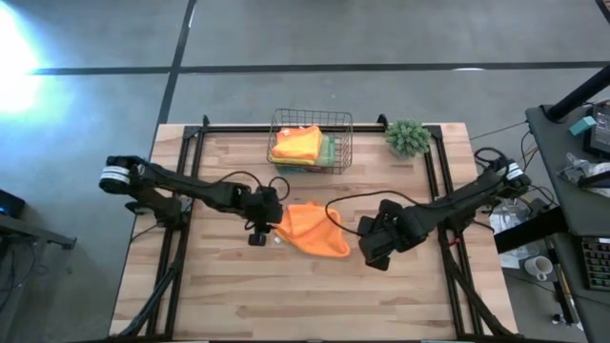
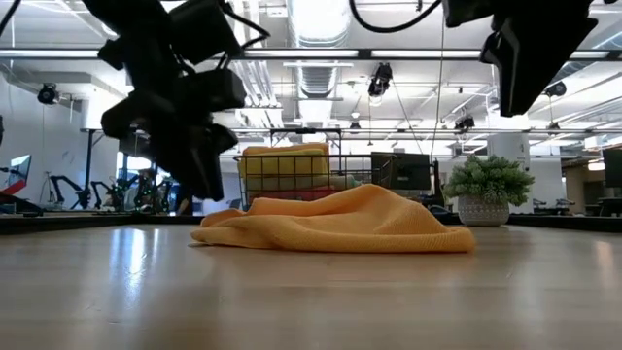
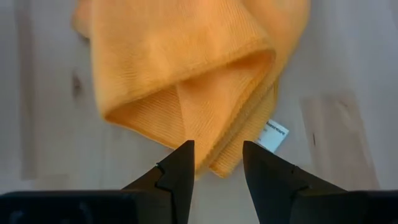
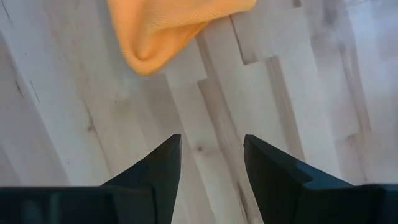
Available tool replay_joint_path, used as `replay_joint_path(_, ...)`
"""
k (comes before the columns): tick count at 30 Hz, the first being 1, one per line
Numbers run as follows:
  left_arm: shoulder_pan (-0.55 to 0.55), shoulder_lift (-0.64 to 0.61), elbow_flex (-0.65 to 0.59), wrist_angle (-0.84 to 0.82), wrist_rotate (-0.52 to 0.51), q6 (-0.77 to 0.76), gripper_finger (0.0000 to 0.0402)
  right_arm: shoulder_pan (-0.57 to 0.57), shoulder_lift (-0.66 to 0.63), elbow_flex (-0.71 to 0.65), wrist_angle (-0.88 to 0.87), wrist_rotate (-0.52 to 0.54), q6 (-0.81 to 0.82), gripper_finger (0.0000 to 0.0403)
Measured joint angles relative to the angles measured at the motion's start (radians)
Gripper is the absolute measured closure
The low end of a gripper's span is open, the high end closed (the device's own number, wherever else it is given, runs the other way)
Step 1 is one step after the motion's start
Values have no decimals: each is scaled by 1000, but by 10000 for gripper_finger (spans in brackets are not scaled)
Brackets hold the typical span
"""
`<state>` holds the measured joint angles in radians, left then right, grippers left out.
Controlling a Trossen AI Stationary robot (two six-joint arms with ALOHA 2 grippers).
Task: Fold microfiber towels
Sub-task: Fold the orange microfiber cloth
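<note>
Claws first: your left claw (image 1: 258,238) hangs parted and empty over the near-left corner of the crumpled orange towel (image 1: 315,229) mid-bench; your right claw (image 1: 373,255), part open and empty, sits just off its opposite corner. Left is nearer.

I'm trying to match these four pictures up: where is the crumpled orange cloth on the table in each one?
High view: crumpled orange microfiber cloth at table centre.
Low view: heaped mid-picture.
Left wrist view: fills the upper half.
Right wrist view: one corner, top.
Shared landmark: black wire basket, only in the high and low views.
</note>
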<state>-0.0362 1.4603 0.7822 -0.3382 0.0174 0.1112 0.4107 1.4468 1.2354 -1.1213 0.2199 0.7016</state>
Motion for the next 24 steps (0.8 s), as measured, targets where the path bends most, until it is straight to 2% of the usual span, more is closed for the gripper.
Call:
replay_joint_path(10,-11,101,1,68,-34,-3,281,0,-83,-60,1,26,-3,237)
replay_joint_path(17,-12,104,3,73,-48,-27,286,0,-84,-87,7,26,-3,237)
replay_joint_path(20,-11,104,3,74,-55,-26,312,0,-84,-95,9,26,-3,237)
replay_joint_path(24,-12,106,3,76,-55,-26,369,0,-84,-96,13,26,-3,237)
